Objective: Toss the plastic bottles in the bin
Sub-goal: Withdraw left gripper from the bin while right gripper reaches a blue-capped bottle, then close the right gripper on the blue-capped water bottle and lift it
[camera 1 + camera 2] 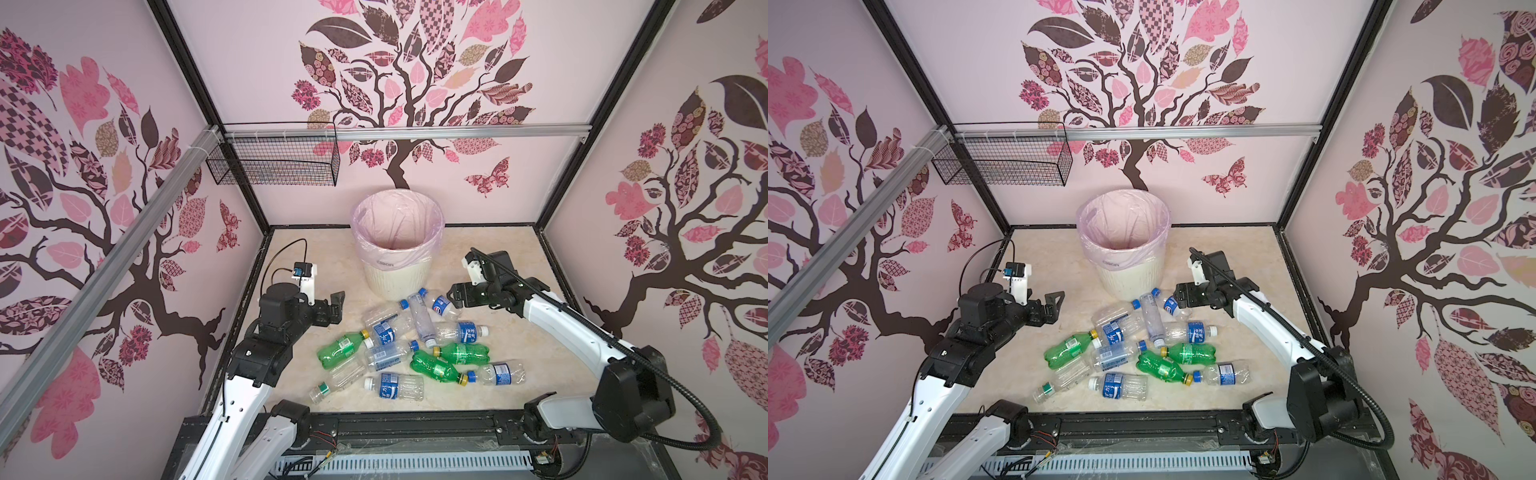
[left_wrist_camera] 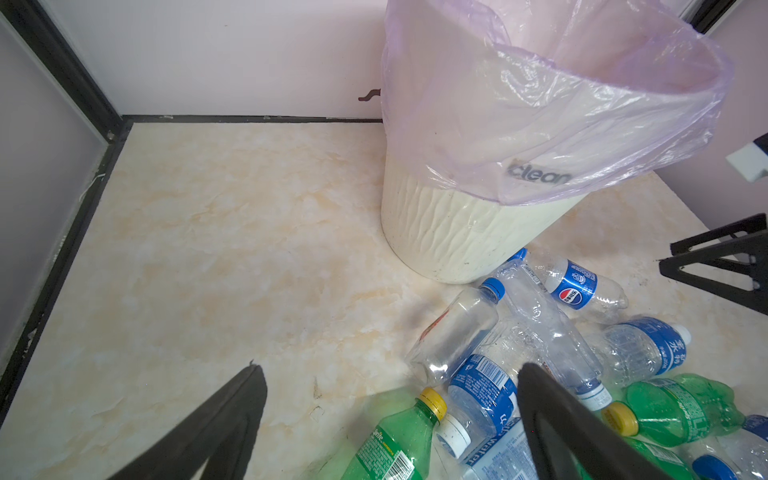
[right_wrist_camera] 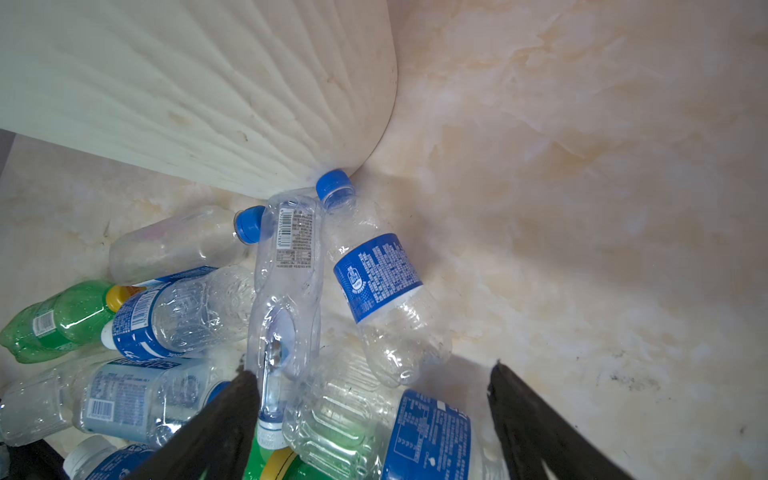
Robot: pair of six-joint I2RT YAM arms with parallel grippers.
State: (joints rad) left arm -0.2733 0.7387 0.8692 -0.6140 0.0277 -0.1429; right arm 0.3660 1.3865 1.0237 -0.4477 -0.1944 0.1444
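Note:
The bin [image 1: 397, 278] [image 1: 1133, 282] stands at the back middle, cream and ribbed with a pink bag; nothing shows inside it. Several plastic bottles lie piled in front of it: clear ones with blue labels [image 1: 395, 384], three green ones [image 1: 340, 349]. My right gripper [image 1: 453, 298] [image 3: 372, 370] is open, low over a blue-labelled bottle [image 1: 440, 307] [image 3: 378, 278] whose cap touches the bin's base [image 3: 208, 104]; its fingers straddle that bottle's bottom end. My left gripper [image 1: 334, 309] [image 2: 390, 368] is open and holds nothing, at the pile's left edge above a green bottle [image 2: 395, 440].
A black wire mesh basket [image 1: 274, 164] hangs from the rail on the back wall at the left. Patterned walls enclose the marble floor [image 1: 316, 257] on three sides. A black frame rail [image 1: 415, 424] runs along the front edge.

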